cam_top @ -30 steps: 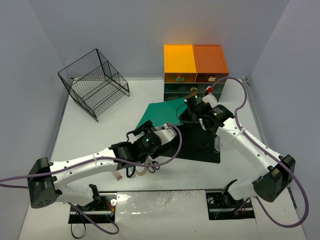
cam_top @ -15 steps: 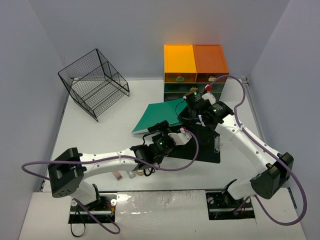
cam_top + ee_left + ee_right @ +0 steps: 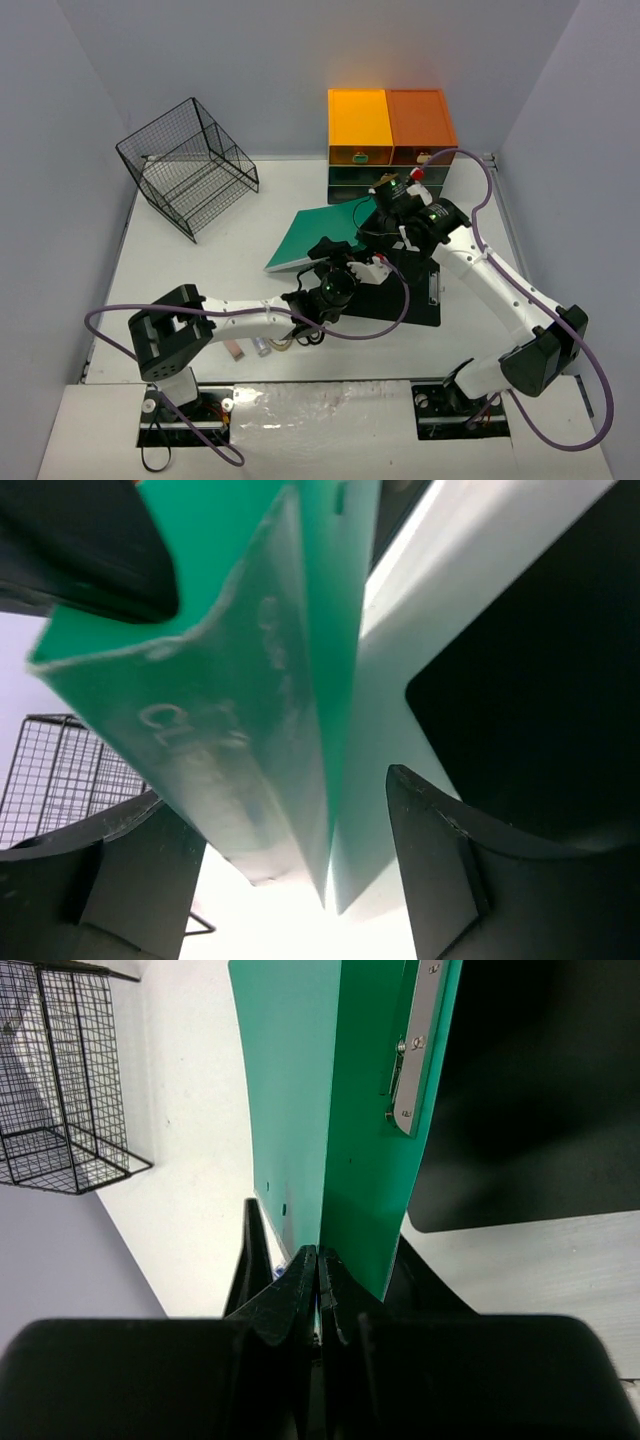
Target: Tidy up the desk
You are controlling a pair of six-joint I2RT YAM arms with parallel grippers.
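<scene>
White desk (image 3: 180,280) is bearing a green folder (image 3: 315,230) near its middle, where the right gripper (image 3: 318,1260) is clamping the far corner while the left gripper (image 3: 285,800), jaws apart, is straddling the near edge, likely preparing to take hold so the right one can let go.

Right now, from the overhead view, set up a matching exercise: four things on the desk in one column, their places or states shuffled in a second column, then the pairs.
Things
1. black wire basket
2. orange-topped drawer unit
3. green plastic folder
4. flat black clipboard

Places or states
A. lying flat, centre-right, silver clip along one edge
B. far left corner
C. edge pinched by the shut right gripper
D. far edge, right of centre

Pairs: 1-B; 2-D; 3-C; 4-A
</scene>
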